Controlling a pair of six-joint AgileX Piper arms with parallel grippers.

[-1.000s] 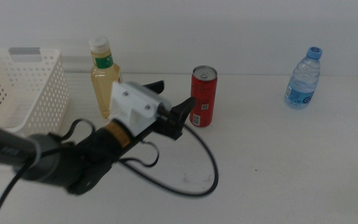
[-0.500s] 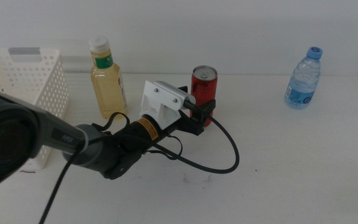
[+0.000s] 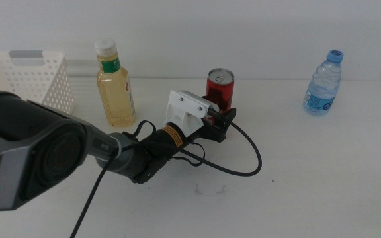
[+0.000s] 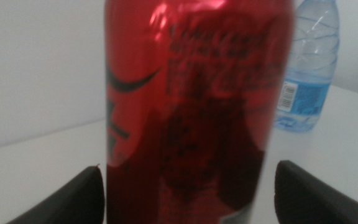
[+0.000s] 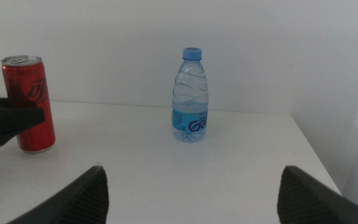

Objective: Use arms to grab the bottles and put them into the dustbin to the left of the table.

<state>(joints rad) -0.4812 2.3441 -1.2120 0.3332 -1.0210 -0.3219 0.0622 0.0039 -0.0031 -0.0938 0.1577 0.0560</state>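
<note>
The red can (image 3: 220,86) stands upright at mid-table. My left gripper (image 3: 221,119) has come in around its middle, open, one jaw on each side and very close to the can's walls. In the left wrist view the can (image 4: 191,106) fills the gap between the jaws. The yellow-liquid bottle (image 3: 114,89) stands left of the can, beside the white dustbin (image 3: 38,82). At the far right stands the clear water bottle (image 3: 323,82). My right gripper (image 5: 191,180) is open and holds nothing; it faces the water bottle (image 5: 190,96) from a distance and is outside the middle view.
The left arm's black cable (image 3: 243,165) loops over the white table (image 3: 309,172) in front of the can. The right wrist view also shows the can (image 5: 30,102) with the left gripper's jaw (image 5: 11,121) against it.
The left arm has advanced to the right and farther back; its jaws, short of the can a second ago, now stand on both sides of it. The bottles have not moved.
</note>
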